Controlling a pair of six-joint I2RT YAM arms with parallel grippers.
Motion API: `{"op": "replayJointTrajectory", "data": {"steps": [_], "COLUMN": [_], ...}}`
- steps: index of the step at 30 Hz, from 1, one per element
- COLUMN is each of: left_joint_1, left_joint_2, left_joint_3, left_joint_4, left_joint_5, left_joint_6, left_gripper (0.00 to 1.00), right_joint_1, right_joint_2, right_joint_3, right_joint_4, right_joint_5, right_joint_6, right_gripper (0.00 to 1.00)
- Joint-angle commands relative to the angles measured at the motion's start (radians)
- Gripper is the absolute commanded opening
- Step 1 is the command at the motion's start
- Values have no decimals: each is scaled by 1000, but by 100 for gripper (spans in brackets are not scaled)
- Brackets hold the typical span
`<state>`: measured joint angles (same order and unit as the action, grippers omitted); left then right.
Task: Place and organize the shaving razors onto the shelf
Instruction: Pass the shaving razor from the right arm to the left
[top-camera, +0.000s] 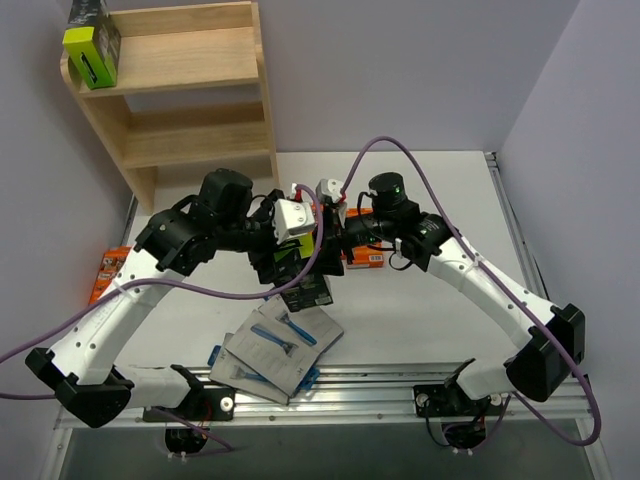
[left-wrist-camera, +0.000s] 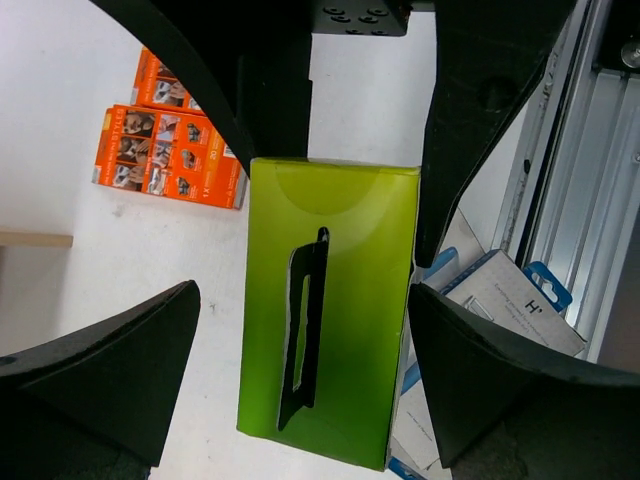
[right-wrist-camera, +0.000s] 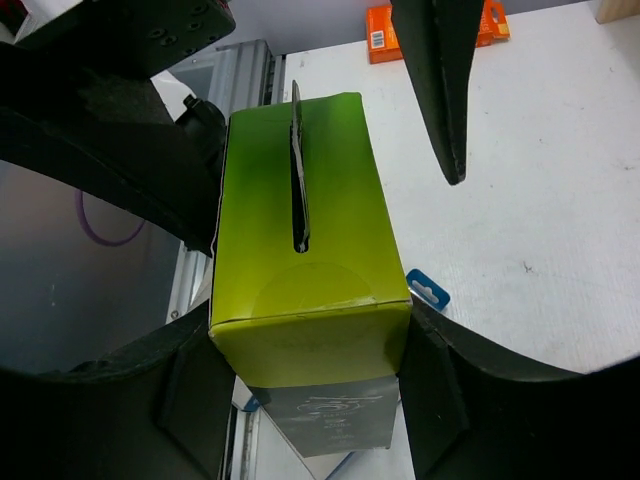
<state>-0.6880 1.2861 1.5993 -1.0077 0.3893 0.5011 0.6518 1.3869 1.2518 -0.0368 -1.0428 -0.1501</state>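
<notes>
Right gripper (right-wrist-camera: 310, 375) clamped on a lime-sided black box (right-wrist-camera: 340, 200) held over the table (top-camera: 430, 190), left gripper (left-wrist-camera: 303, 295) spread wide around it; one matching box (top-camera: 92, 45) stands on the top tier of the shelf (top-camera: 190, 140), while orange packs (top-camera: 108, 272) and grey cards (top-camera: 285, 345) await placing.

Box (top-camera: 92, 45) on shelf (top-camera: 190, 55) rear-left; flat cards (top-camera: 285, 345), seemingly overlapping, at near edge

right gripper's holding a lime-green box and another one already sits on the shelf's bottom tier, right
Not the bottom tier: the other box sits on the top tier of the shelf, at its left end, as the top external view shows. The right gripper does hold a lime-green box.
</notes>
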Motion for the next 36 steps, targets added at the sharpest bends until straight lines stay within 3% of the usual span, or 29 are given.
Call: {"op": "replayJointTrajectory", "data": {"steps": [1, 5, 8, 9, 11, 13, 19, 21, 22, 23, 24, 28, 31, 36], "left_joint_1": [-18, -38, -53, -59, -71, -74, -76, -76, -76, -76, -76, -77, -65, 4], "left_joint_2": [30, 59, 82, 85, 91, 90, 76, 74, 73, 67, 62, 32, 1, -62], "left_joint_3": [16, 53, 88, 91, 94, 77, 48, 36, 30, 12, 1, -41, -55, -79], "left_joint_4": [-12, -54, -92, -98, -109, -109, -109, -97, -94, -72, -60, -17, 21, 101], "left_joint_5": [3, -6, 20, 32, 26, 25, 71, 92, 92, 79, 65, -19, -122, -153], "left_joint_6": [-12, -6, 8, 11, 10, 10, 11, 5, 1, -15, -24, -47, -41, -68], "left_gripper": [94, 94, 100, 87, 76, 65, 49, 38, 27, 5, 3, 2, 2, 2], "right_joint_1": [12, 16, 14, 14, 14, 14, 11, 11, 11, 11, 11, 0, -6, -7], "right_joint_2": [-55, -71, -78, -80, -78, -81, -106, -124, -129, -134, -147, -167, -160, -147], "right_joint_3": [12, 8, 0, -2, -2, 1, -6, -18, -22, -26, -32, -68, -60, -54], "right_joint_4": [-17, -64, -78, -80, -78, -83, -83, -52, -43, -22, -8, 28, 26, 28], "right_joint_5": [-54, -42, -39, -36, -34, -14, 30, 55, 61, 81, 93, 127, 188, 205], "right_joint_6": [-45, -83, -101, -101, -106, -111, -123, -109, -99, -91, -82, -48, -29, -23], "right_gripper": [0, 0, 0, 0, 0, 0, 0, 0, 0, 6, 11, 41, 54, 62]}}
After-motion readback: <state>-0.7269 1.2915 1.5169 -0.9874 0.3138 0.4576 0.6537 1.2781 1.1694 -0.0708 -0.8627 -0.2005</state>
